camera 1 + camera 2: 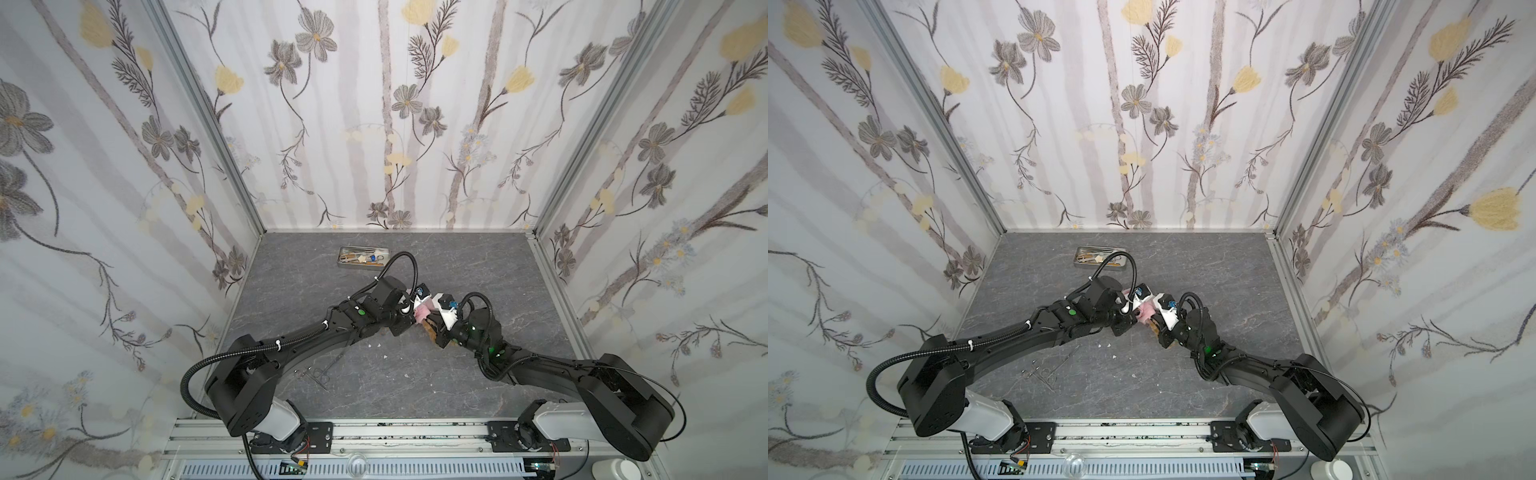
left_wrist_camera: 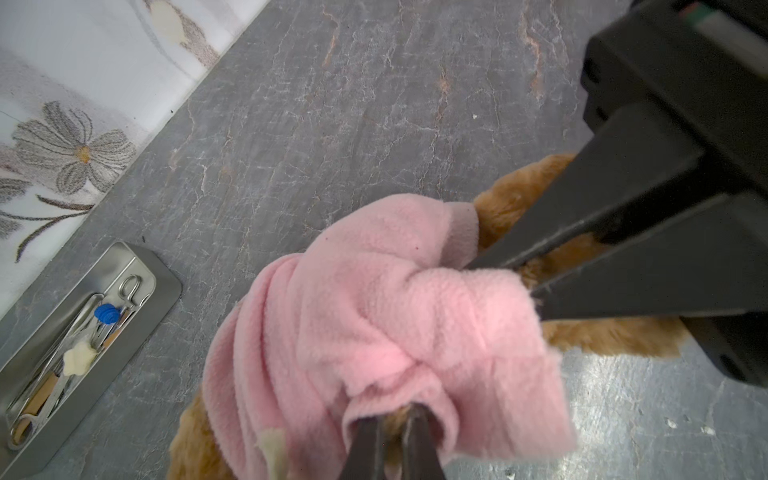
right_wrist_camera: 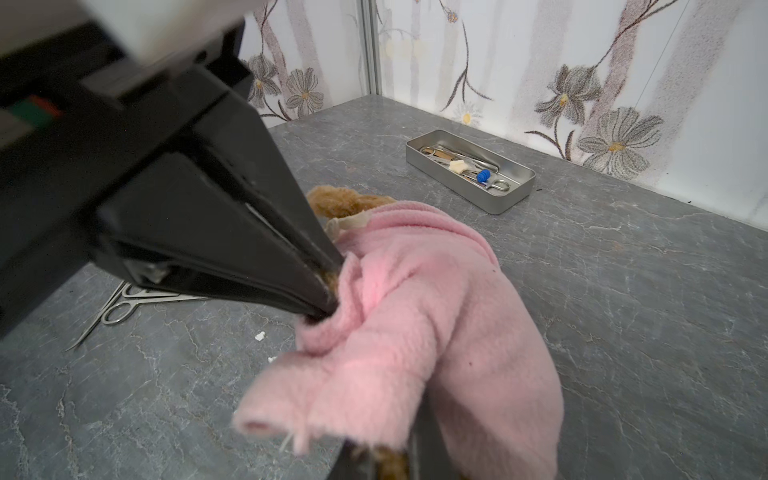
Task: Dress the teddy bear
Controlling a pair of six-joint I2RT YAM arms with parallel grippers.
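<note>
**Between the fingers, a soft bear half into its shirt**

Between the two arms, mid-table, the teddy bear (image 2: 519, 195) has the pink shirt (image 2: 374, 299) bunched over most of its body. We cannot tell whether it rests on the table (image 2: 374, 104) or hangs just clear of it. The left fingers (image 2: 365, 444) are drawn together inside a cuff-like opening of the shirt, with brown fur pinched between them. The right fingers (image 2: 602, 208) are likewise closed at the shirt's opposite edge, on fur and perhaps a fold of fleece too.

We judge the bear light and thoroughly soft: it will squash, not resist, so a pinch on loose pile alone may slip. A paw or limb gives the fingers something fuller to hold. The fleece looks clingy against curly fur and is likely to drag and bunch, not slide. We would take it by a hem or cuff edge and draw it along the limb while the other fingers anchor the bear. Nothing here seems fragile.

The table is grey, stone-patterned and flat. Off to one side of the left fingers, apart from them, a metal tray (image 3: 449, 183) holds small instruments. Back under the left arm lie loose ring-handled instruments (image 3: 120, 307) and white scraps (image 3: 259, 336). Flowered walls (image 1: 395, 124) enclose three sides — all well apart from the fingers.
</note>
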